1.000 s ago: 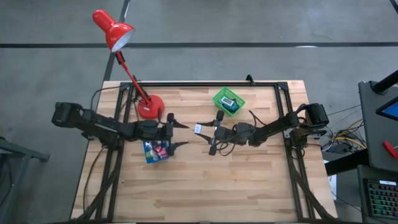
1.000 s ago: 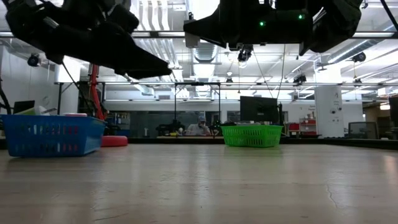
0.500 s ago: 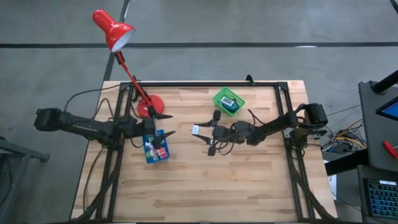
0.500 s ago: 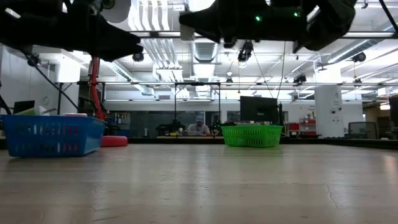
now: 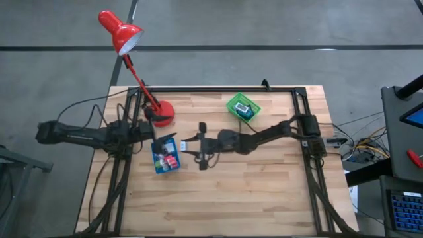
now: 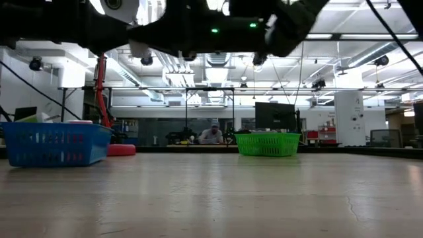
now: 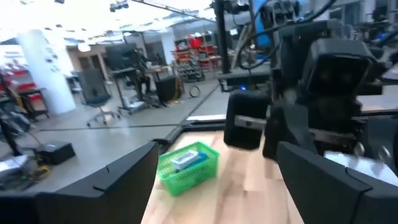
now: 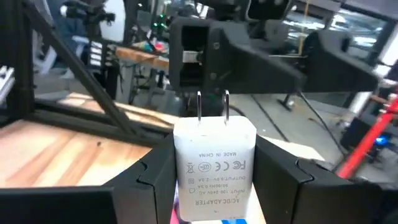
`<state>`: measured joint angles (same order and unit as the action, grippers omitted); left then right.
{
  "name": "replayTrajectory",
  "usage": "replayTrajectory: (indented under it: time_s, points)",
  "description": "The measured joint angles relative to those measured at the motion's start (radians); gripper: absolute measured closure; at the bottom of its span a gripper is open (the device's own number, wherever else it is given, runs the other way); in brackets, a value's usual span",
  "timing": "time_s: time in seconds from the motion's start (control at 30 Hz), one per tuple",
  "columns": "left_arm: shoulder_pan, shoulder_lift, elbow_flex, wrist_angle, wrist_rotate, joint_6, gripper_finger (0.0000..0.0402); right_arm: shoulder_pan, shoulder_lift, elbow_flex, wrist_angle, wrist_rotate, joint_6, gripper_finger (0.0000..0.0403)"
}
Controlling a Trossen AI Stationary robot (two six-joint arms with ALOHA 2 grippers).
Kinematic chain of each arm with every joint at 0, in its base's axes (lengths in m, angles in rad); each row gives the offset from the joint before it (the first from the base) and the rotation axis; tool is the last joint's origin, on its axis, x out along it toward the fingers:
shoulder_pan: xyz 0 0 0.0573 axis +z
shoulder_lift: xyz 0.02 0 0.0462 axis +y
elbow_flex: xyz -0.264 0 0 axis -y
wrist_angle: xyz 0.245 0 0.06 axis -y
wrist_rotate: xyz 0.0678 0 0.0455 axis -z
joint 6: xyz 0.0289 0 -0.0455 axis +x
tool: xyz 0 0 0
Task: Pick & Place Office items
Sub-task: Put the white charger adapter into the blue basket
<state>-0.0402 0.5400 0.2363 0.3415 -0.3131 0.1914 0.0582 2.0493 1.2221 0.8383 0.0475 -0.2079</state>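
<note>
From the high view I have the right end effector (image 5: 192, 140) reached across toward the left half of the bench (image 5: 264, 192), clamped on a small white adapter (image 5: 190, 140) and sitting just beside the blue tray (image 5: 156, 165), which lies near the left edge in front of the red desk lamp (image 5: 158, 114). The tray already holds several coloured office items (image 5: 167, 157). The green basket (image 5: 243, 108) sits near the far edge with a flat piece inside. My left end effector (image 5: 162, 130) is drawn back to the tray's far-left side, fingers apart and empty. The low view tells me little: both arms are dark shapes overhead, and the tray (image 6: 54, 143) and basket (image 6: 267, 143) stand on the bench with a person seated far behind. In the left wrist view I see my own fingers (image 7: 118, 177) spread wide, the basket (image 7: 188, 167) ahead, and the other arm close by. The right wrist view shows the adapter (image 8: 214, 168) held prongs-up between my fingers (image 8: 155, 169), with what looks like a bit of the tray's contents below it, though I can't be sure. To finish this well I'd centre the adapter over the tray's opening, clear of the left arm, lower it inside the walls, then release.
</note>
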Motion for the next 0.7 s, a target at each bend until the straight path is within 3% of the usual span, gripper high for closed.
replayTrajectory:
  time_s: [0.33,0.7]
  points:
    - [0.000,-0.180,0.001,-0.049,-0.086,0.094,0.0069,-0.052,0.102,0.205,-0.211,-0.135,0.032,0.0243]
    - [-0.001,-0.312,0.001,-0.118,-0.148,0.124,0.0069,-0.095,0.223,0.363,-0.268,-0.285,0.082,0.0243]
